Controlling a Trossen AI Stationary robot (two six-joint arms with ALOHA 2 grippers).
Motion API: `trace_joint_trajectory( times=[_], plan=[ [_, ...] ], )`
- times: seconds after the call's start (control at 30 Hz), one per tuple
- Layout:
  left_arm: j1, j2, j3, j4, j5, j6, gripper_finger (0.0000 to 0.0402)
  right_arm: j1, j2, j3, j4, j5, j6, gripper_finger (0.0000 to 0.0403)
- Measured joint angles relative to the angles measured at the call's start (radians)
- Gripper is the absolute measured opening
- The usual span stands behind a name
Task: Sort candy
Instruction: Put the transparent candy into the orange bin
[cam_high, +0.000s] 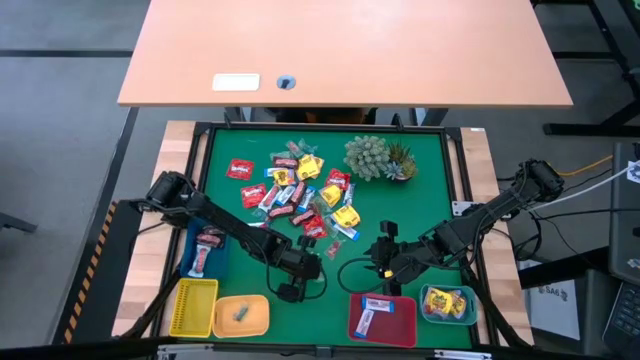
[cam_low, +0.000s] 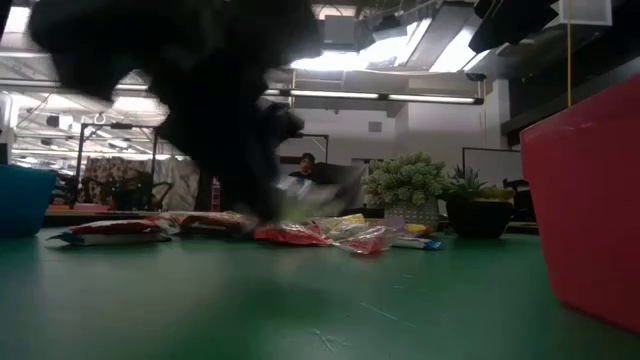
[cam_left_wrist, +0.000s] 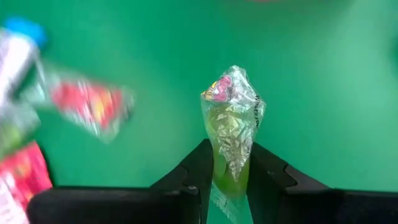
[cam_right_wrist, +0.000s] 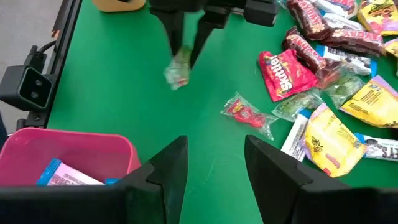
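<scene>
Nearest to you, along the front edge of the green bench (cam_high: 225, 200), stand four small trays: a yellow tray (cam_high: 193, 306), an orange tray (cam_high: 241, 315) with one grey sweet, a red tray (cam_high: 383, 319) with two blue-and-white sweets, and a teal tray (cam_high: 448, 304) with yellow sweets.

Just behind the orange tray you see the left gripper (cam_left_wrist: 231, 180). Its jaws are pinching a clear-wrapped green candy (cam_left_wrist: 232, 124), which stands up between the fingers above the bare green mat. In the right wrist view the same candy (cam_right_wrist: 178, 68) hangs from the dark fingers, a little above the mat.

The right gripper (cam_right_wrist: 214, 163) is behind the red tray, near the middle of the bench. Its jaws are spread and hold nothing.

At the left edge a blue tray (cam_high: 206, 252) contains a red-and-white sweet.

Farther back, in the middle of the mat, lies the candy pile (cam_high: 300, 195): red Skittles bags, yellow packs, dark brown bars and blue-and-white sweets, many of them touching each other. One small red sweet in clear wrap (cam_right_wrist: 245, 114) lies apart, between the pile and the left gripper.

Behind the pile, to the right, is a spiky green plant (cam_high: 378, 158).
</scene>
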Motion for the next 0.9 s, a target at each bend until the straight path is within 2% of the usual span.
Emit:
trace_joint_trajectory(
  times=[0.13, 0.27, 0.47, 0.63, 0.9],
  plan=[
    [-0.008, 0.0, 0.106, -0.026, 0.028, -0.029, 0.0069, 0.0, 0.0, 0.0, 0.0, 0.047, -0.026, 0.0159],
    [-0.026, -0.002, 0.239, -0.123, 0.141, -0.109, 0.0069, 0.0, 0.0, 0.0, 0.0, 0.096, -0.026, 0.0159],
    [-0.089, -0.003, 0.395, -0.344, 0.326, -0.3, 0.0069, 0.0, 0.0, 0.0, 0.0, 0.104, -0.025, 0.0159],
    [-0.185, -0.003, 0.416, -0.499, 0.392, -0.455, 0.0069, 0.0, 0.013, 0.0, 0.0, 0.104, -0.024, 0.0159],
    [-0.329, -0.003, 0.416, -0.854, 0.379, -0.593, 0.0069, 0.0, 0.067, 0.0, 0.001, 0.096, -0.022, 0.0159]
  ],
)
